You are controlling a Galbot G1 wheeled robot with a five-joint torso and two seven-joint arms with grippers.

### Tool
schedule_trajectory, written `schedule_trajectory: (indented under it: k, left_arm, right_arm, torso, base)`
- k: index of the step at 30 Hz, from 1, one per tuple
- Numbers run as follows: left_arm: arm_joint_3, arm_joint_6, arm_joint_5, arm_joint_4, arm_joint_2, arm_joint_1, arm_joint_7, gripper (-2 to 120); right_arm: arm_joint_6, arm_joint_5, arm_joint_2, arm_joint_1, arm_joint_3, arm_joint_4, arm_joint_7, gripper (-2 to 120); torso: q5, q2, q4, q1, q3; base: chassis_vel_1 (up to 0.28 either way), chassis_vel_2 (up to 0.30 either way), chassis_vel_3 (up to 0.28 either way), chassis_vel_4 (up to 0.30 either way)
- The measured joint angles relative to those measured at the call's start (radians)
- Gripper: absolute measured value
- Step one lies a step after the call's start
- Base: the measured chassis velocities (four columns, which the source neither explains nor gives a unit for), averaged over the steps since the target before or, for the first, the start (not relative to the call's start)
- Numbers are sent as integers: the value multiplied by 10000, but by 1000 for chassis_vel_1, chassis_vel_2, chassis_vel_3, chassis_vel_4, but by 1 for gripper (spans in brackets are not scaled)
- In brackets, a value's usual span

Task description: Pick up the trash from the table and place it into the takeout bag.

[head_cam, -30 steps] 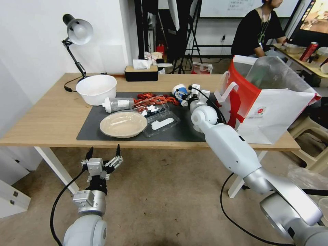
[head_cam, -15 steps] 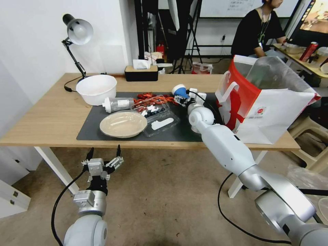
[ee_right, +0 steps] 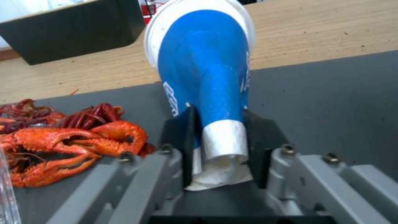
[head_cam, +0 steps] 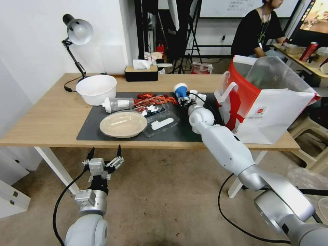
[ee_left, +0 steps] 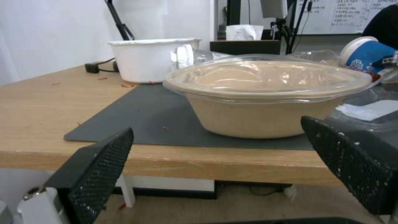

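My right gripper (head_cam: 186, 99) is shut on the narrow end of the blue paper cup (head_cam: 180, 90), squeezing it flat just above the dark mat (head_cam: 92, 131). The right wrist view shows the cup (ee_right: 203, 62) pinched in the gripper (ee_right: 217, 138), with red scraps (ee_right: 70, 140) beside it. The beige lidded bowl, clear bottle (head_cam: 118, 103) and clamshell (head_cam: 159, 118) lie on the mat. The takeout bag (head_cam: 266, 102) stands open at the table's right end. My left gripper (head_cam: 104, 155) hangs open in front of the table's (head_cam: 48, 116) front edge, facing the beige bowl.
A white bowl (head_cam: 96, 89), a desk lamp (head_cam: 78, 32) and a black tissue box (head_cam: 141, 72) stand at the table's back left. A person sits at another desk behind the bag. A beige stool stands right of the table.
My right arm has shifted slightly left and the blue cup in it has tipped up a little off the mat. The left arm has stayed where it was.
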Motion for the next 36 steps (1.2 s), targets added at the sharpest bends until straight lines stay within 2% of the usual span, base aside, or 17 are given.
schedule_trajectory:
  k: [3, 7, 16, 20, 25, 28, 29, 31, 32, 34, 36]
  left_arm:
    - [0, -4, 4, 14, -1, -5, -3, 100]
    - [-1, -18, 5, 41, -1, -9, -7, 100]
    - [-1, -40, 10, 54, -2, 0, -22, 100]
    - [-2, -51, 13, 75, -11, 2, -26, 100]
    - [-6, -60, 13, 82, -2, 1, -29, 100]
    - [-9, -64, 19, 84, 5, 3, -31, 100]
    - [-9, -64, 19, 84, 5, 3, -31, 100]
    - [-3, -64, 42, 90, -6, 3, -31, 100]
    - [-3, -64, 42, 90, -6, 3, -31, 100]
    - [11, -70, 91, 98, -31, 12, -31, 100]
    - [16, -75, 105, 102, -37, 12, -31, 100]
  right_arm:
    - [19, -5, -17, -41, 2, 50, -41, 11]
    - [74, -20, -62, -119, 6, 203, -63, 3]
    - [759, 35, -355, -359, 164, 1196, -584, 3]
    - [1381, 79, -686, -704, 271, 2297, -1210, 3]
    - [1651, -8, -975, -1039, 421, 3343, -1531, 3]
    - [1534, -367, -1255, -1277, 820, 4621, -1460, 3]
    - [1534, -367, -1255, -1277, 820, 4621, -1460, 3]
    - [1097, -696, -1435, -1356, 1207, 5500, -1058, 3]
    - [1097, -696, -1435, -1356, 1207, 5500, -1058, 3]
    - [293, -1171, -1657, -1397, 1671, 6362, -345, 3]
    - [104, -1292, -1723, -1405, 1799, 6572, -155, 3]
  torso:
    - [0, 0, 0, 0, 0]
    - [0, 0, 1, 0, 0]
    - [0, 0, 0, 0, 1]
    - [-1, 0, 0, -2, 1]
    - [0, 0, -1, -2, 1]
    - [0, 0, 1, -2, 1]
    - [0, 0, 1, -2, 1]
    - [1, 0, 1, -2, 1]
    - [1, 0, 1, -2, 1]
    - [-1, 0, 1, -3, 1]
    - [0, 0, 0, -2, 0]
  base:
    - [0, 0, 0, 0]
    - [0, 0, 0, 0]
    - [0, 0, 0, 0]
    - [0, 0, 0, 0]
    - [0, 0, 0, 0]
    - [0, 0, 0, 0]
    - [0, 0, 0, 0]
    - [0, 0, 0, 0]
    - [0, 0, 0, 0]
    - [0, 0, 0, 0]
    - [0, 0, 0, 0]
